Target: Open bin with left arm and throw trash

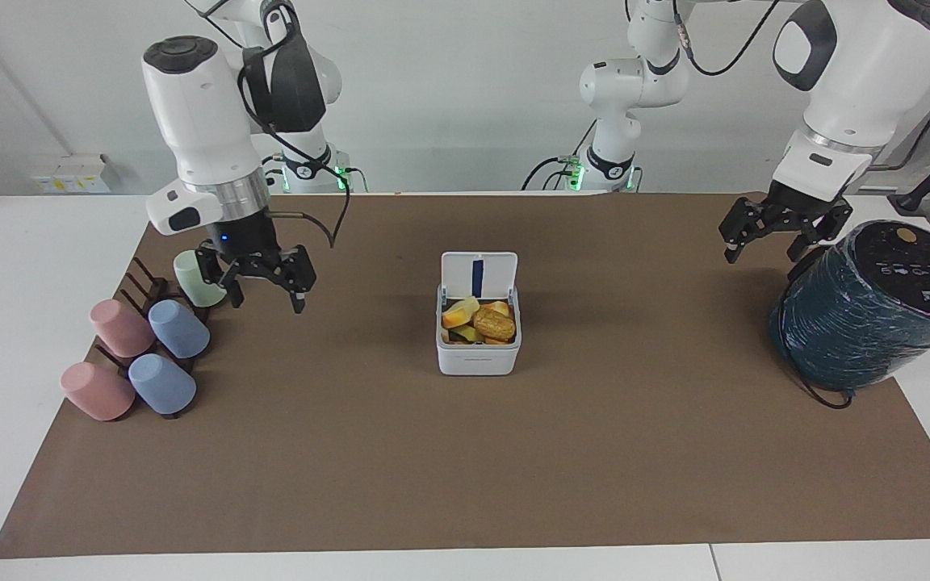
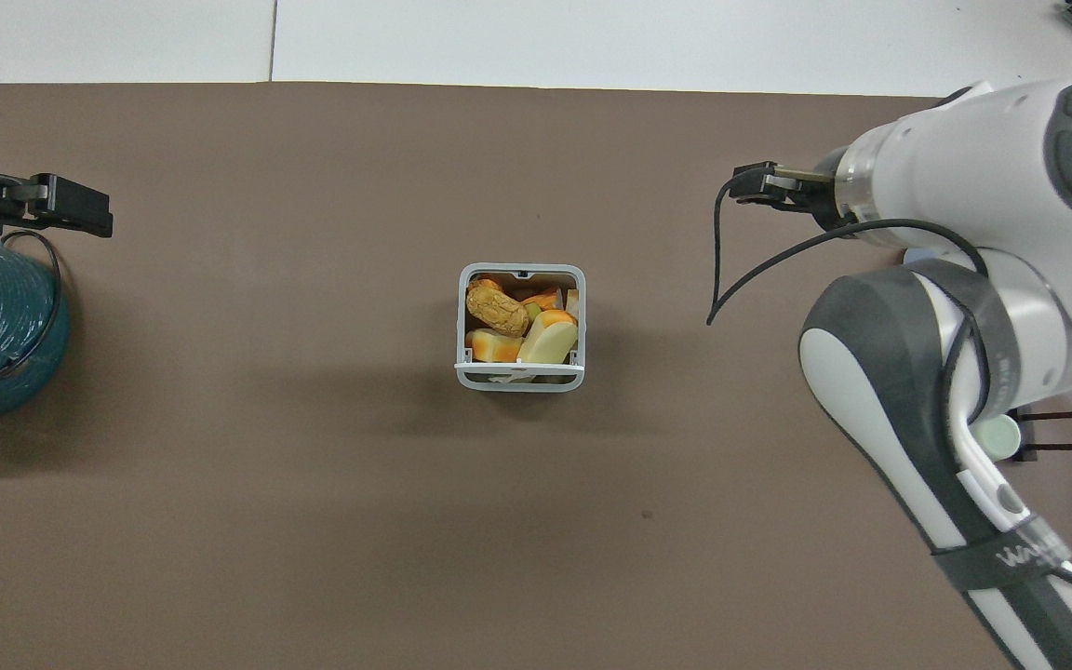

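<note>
The right arm stands tall at its own end of the table, its white forearm pointing almost straight down and the wrist tipped slightly toward the bin [image 1: 478,339]. The right gripper [image 1: 266,287] hangs in the air over the brown mat [image 1: 465,452], well clear of the green cup [image 1: 199,278], with its black fingers spread apart and nothing between them. A loose black cable [image 1: 328,222] loops from its wrist toward the bin without reaching it.

The left arm waits at the other end of the table, bent down from above. The left gripper [image 1: 778,234] hovers over the mat close to the dark teal cylinder [image 1: 869,311], its fingers also splayed and empty.

The bin sits on the mat about midway between the two grippers, well apart from both. Its lid [image 1: 479,274] stands upright on the edge nearer to the robots, so the box is open. The trash [image 1: 479,321] lies inside it: a brown crusty oblong, a pale yellow slab and orange pieces, packed close together and filling the box.

Toward the right arm's end from the bin, pink and blue cups [image 1: 146,355] lie tilted on a dark rack [image 1: 138,282]. Nothing stands on the mat between the bin and either gripper.
</note>
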Controlling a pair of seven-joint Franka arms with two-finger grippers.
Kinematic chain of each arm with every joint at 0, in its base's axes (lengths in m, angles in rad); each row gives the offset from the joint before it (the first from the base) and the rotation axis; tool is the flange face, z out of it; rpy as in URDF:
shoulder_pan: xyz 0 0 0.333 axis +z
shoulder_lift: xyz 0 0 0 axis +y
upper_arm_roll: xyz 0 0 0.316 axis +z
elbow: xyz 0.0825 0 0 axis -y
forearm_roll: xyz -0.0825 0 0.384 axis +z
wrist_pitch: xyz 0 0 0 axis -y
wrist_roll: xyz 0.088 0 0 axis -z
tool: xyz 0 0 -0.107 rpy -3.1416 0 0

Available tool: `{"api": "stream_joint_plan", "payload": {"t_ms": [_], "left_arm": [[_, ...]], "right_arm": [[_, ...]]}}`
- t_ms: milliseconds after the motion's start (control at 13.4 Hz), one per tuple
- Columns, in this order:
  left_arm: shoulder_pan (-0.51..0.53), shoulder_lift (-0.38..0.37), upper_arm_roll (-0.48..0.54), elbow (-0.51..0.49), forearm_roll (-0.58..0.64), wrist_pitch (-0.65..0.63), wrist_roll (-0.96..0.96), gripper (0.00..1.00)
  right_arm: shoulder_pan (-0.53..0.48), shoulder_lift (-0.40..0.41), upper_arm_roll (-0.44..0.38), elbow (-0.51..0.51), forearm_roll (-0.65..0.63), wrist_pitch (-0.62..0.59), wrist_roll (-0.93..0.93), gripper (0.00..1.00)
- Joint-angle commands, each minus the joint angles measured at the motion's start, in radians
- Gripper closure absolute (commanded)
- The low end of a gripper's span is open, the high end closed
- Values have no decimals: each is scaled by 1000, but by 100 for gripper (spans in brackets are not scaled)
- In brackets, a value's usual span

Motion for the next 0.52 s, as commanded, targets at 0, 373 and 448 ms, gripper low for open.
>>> {"api": "stream_joint_plan", "payload": {"t_ms": [0, 373, 448], "left_arm": [[2, -29, 1, -39, 23, 24, 12, 0], [-5, -31, 0, -48, 23, 37, 12, 0], [-10, -31, 0, -48, 23, 37, 12, 0]], "right_arm": [[-38, -68, -3, -4, 17, -103, -94, 0], [44, -76, -137, 50, 19, -304, -116, 0], [57, -77, -145, 53, 19, -330, -114, 0]]}}
